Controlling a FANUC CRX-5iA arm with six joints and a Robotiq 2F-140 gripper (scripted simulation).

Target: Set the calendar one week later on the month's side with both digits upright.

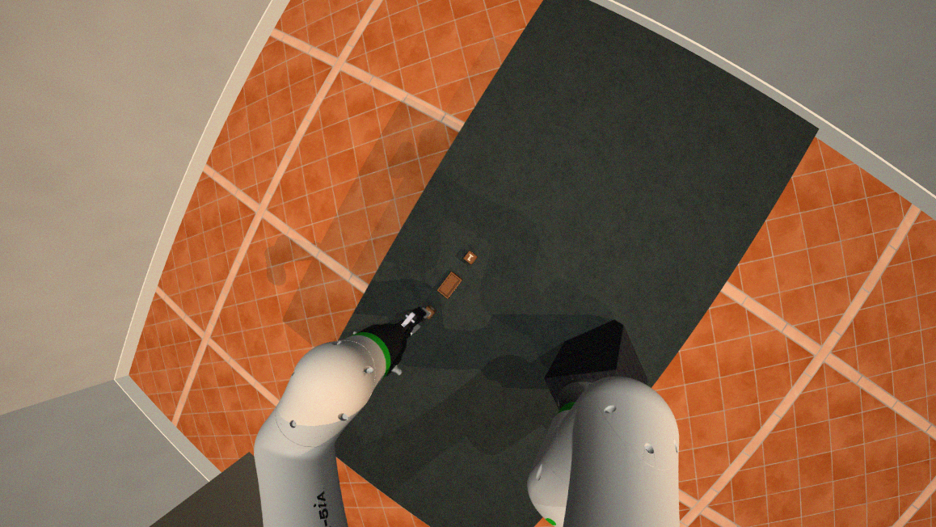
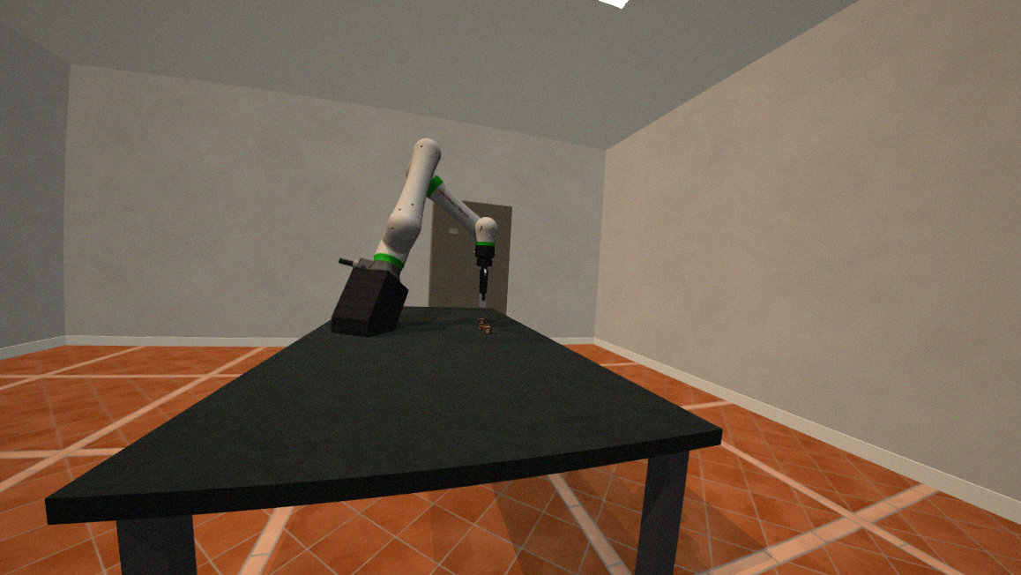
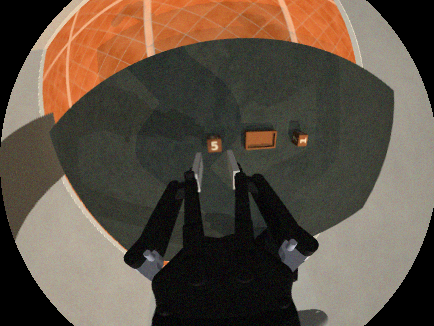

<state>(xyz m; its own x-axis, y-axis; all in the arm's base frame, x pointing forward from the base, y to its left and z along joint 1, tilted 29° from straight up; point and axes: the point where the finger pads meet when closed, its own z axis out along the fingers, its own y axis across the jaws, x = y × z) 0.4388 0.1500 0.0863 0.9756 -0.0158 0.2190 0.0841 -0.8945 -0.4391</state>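
Note:
The brown tray (image 1: pixel 449 284) (image 3: pixel 260 139) lies flat on the dark table, with no cube in it. A brown cube showing a white 5 (image 3: pixel 214 145) stands on the table to the tray's left in the wrist view; in the top view it is partly hidden by the fingers. Another brown cube (image 1: pixel 470 257) (image 2: pixel 488 330) (image 3: pixel 300 139) stands on the table beyond the tray's other end; its white 1 looks turned sideways in the wrist view. My gripper (image 2: pixel 482 302) (image 3: pixel 214 158) points down above the table near the 5 cube, fingers part-way open with nothing between them. No month's name is readable.
The dark table (image 1: pixel 609 163) (image 2: pixel 399 399) (image 3: pixel 300 190) carries the arm's black base (image 1: pixel 589 356) (image 2: pixel 368 303), well away from the cubes and tray. The table's edge (image 3: pixel 245 39) runs beyond the tray and cubes in the wrist view.

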